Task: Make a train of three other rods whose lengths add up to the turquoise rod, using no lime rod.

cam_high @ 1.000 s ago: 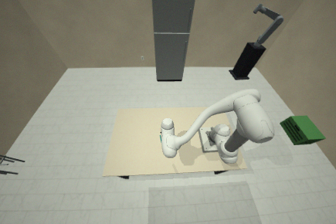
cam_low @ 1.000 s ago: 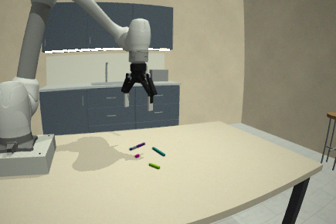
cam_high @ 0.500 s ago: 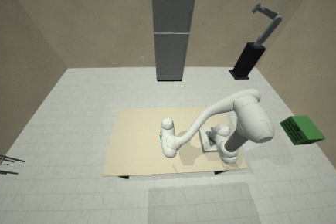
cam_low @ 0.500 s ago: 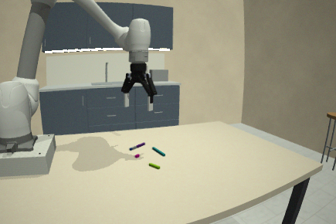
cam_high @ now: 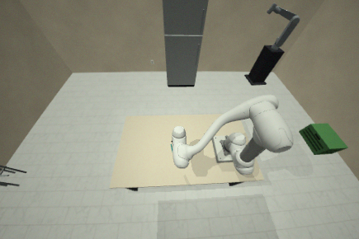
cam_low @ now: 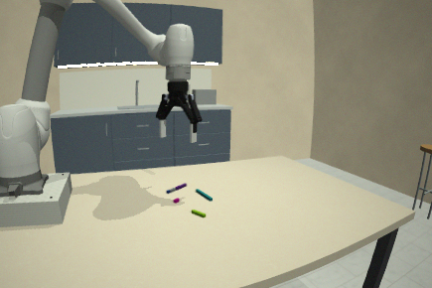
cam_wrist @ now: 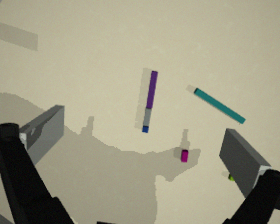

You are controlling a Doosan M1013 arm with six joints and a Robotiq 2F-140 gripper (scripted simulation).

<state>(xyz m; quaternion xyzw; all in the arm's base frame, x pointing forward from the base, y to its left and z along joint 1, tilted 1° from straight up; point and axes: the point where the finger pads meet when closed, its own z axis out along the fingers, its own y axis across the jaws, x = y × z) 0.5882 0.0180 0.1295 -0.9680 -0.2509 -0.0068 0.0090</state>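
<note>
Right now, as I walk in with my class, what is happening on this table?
The white robot arm holds its black two-finger tool wide open and empty, high above the beige table. Below it a purple rod, a grey rod and a small blue rod already lie end to end in one line. The long turquoise rod, short magenta rod and lime rod lie apart.

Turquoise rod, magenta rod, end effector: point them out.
turquoise rod [cam_wrist: 220,106], wrist view, mid-length of the rod.
magenta rod [cam_wrist: 184,156], wrist view, its top face.
end effector [cam_low: 179,132], exterior view, midway between the open fingertips.
</note>
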